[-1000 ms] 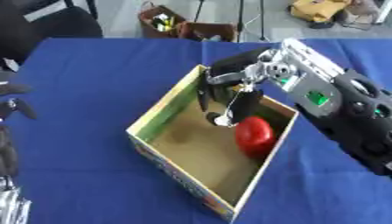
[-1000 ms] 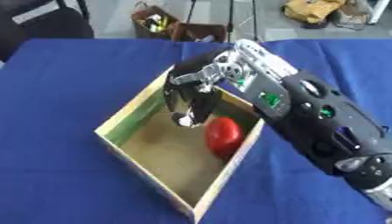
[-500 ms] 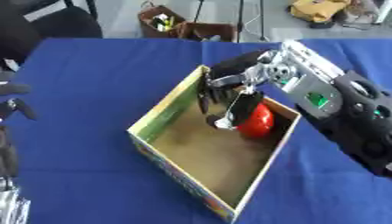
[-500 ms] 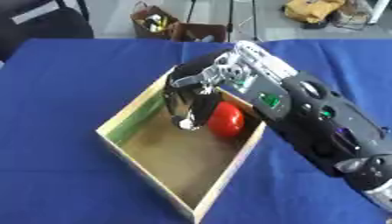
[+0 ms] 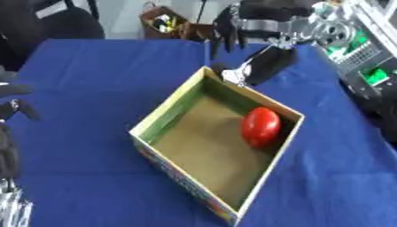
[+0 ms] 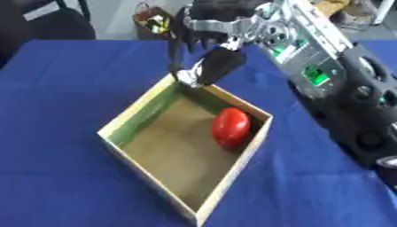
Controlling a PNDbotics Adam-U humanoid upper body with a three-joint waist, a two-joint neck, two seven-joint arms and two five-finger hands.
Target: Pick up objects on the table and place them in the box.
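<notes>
At about eight o'clock, low at the table's near edge, the left hand (image 5: 9,150) sits idle; whether its fingers are spread or curled I cannot tell. Toward the middle of the blue-clothed table (image 5: 85,80), the open cardboard box (image 5: 167,119) holds the glossy red oval object (image 5: 260,126) against its three-o'clock wall, apparently already delivered. Beyond, at twelve o'clock, the right hand (image 6: 208,26) hangs above the box's far corner, fingers relaxed downward, holding nothing.

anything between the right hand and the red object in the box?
Only the box's far corner wall and bare brown floor. The right hand, open, is above that corner; the red object lies apart against the right wall. Clearest in the left eye view.
</notes>
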